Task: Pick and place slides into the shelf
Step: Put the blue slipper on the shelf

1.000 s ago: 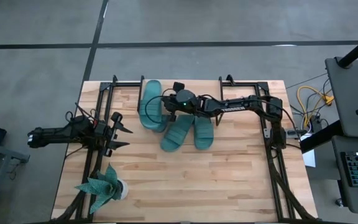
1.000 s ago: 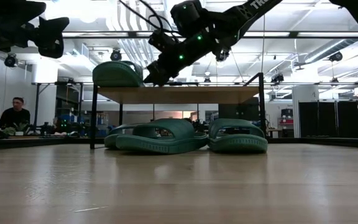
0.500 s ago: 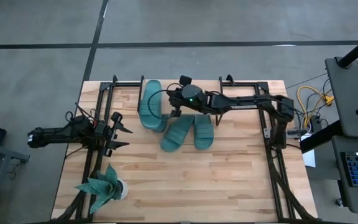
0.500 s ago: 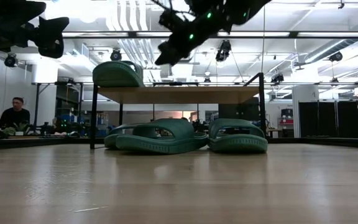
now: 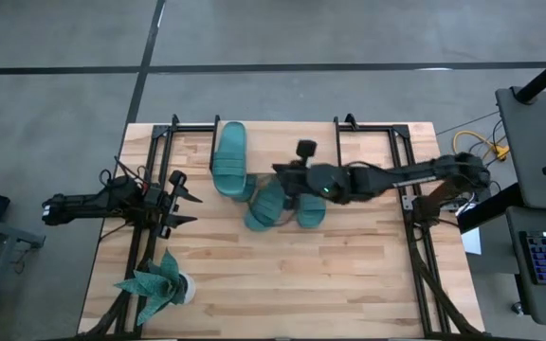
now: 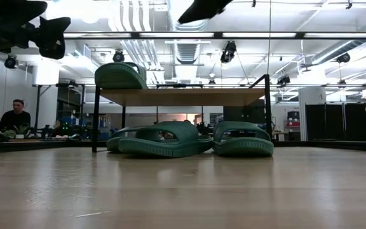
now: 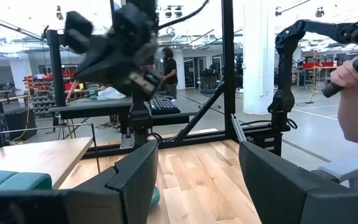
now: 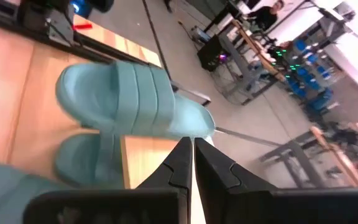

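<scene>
matt ribbed rubber slides (image 5: 230, 159) — pale wood shelf (image 6: 183, 97) top, black wire legs.

My high camera looks straight down on the whole counter (image 5: 282, 275). My low one sits at counter height, facing level toward the shelf (image 6: 183, 97). Each wrist camera peers closely past its own fingers; all four views share the shelf.
</scene>
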### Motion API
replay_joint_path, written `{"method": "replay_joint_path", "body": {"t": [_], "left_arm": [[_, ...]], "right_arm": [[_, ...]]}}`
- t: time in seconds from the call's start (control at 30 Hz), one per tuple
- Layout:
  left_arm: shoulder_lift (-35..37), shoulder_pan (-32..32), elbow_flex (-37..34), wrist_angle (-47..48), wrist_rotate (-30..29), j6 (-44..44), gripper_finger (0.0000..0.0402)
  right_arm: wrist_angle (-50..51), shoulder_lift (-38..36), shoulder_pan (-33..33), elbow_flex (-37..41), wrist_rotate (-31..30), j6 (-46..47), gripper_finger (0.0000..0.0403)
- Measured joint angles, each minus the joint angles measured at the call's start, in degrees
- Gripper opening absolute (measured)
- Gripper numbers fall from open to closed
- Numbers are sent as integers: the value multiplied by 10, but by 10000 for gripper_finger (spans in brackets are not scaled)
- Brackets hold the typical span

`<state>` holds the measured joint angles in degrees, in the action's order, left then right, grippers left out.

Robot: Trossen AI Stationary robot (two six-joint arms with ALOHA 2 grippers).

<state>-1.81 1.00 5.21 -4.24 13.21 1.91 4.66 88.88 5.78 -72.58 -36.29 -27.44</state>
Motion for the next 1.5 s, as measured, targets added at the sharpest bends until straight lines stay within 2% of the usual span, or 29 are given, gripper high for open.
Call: {"method": "replay_joint_path", "body": {"t": [0.2, 0.47, 0.7, 0.93, 1.17, 1.33, 1.5], "left_arm": [[0, 0, 0, -4, 0, 0, 211], [-1, 0, 0, -12, 0, 0, 211], [-2, 0, 0, -12, 0, 0, 211], [-2, 0, 0, -13, 0, 0, 211], [-2, 0, 0, -13, 0, 0, 211], [-2, 0, 0, -13, 0, 0, 211], [-3, 0, 0, -13, 0, 0, 211]], "right_arm": [[13, -51, 73, 66, -76, 27, 8], [8, -106, 140, 150, -123, 82, 8], [2, -118, 178, 175, -155, 91, 15], [20, -113, 208, 170, -154, 70, 80], [24, -110, 228, 167, -196, 71, 154], [25, -110, 231, 167, -199, 76, 181], [26, -110, 232, 167, -199, 80, 187]]}}
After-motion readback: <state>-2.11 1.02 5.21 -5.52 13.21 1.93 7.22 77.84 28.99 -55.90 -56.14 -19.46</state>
